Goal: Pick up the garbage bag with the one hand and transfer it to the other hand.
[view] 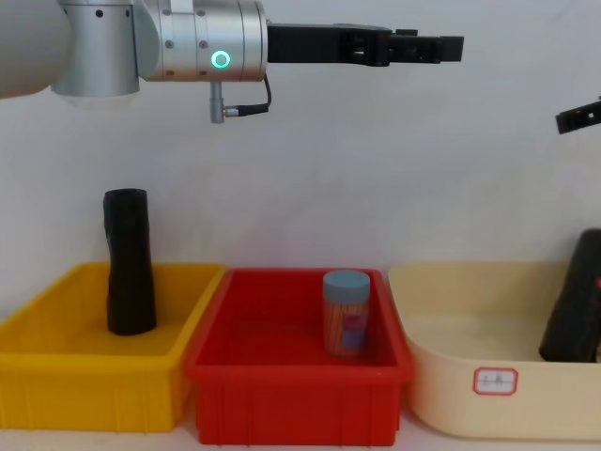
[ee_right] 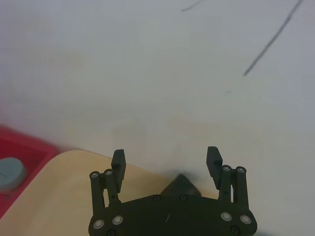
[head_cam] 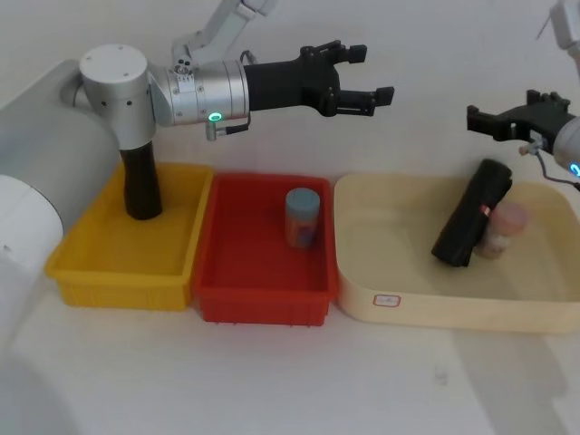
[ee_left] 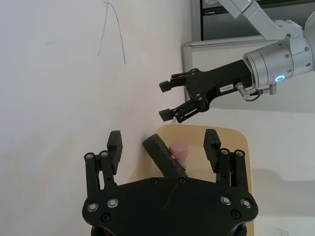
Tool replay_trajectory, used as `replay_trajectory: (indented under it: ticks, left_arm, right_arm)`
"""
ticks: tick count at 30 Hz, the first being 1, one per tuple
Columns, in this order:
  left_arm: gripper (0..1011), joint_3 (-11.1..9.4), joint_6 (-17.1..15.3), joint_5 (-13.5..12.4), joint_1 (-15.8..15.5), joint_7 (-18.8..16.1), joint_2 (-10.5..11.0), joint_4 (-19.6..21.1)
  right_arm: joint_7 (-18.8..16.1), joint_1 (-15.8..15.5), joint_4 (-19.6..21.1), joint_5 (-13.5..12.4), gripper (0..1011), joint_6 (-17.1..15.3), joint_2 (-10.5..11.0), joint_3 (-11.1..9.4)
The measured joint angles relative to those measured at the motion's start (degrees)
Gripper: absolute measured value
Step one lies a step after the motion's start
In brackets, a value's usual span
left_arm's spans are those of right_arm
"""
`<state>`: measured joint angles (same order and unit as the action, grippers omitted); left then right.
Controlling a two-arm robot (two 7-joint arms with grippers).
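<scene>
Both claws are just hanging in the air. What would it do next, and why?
Probably the left gripper should swing over and down to the garbage bag. The bag leans untouched in the cream bin beside a pink jar, and the left gripper hangs open above the bin's left edge. The right gripper, also open, hovers above the cream bin.

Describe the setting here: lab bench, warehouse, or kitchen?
Most likely a lab test bench: a plain white table against a bare white wall, with three plastic bins in a row, the yellow bin, red bin and cream bin, holding props like the rolled black garbage bag.
</scene>
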<state>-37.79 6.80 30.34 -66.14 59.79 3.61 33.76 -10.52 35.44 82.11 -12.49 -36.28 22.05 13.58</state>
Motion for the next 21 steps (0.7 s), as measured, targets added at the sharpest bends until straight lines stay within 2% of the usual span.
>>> replay_trajectory:
  ticks: [21]
  left_arm:
    - [1002,0.0,0.0,0.0,0.0,0.0,0.0,0.0]
  right_arm:
    - [1.3,-0.7,0.7,-0.1,1001,-1.6,0.4,-1.6]
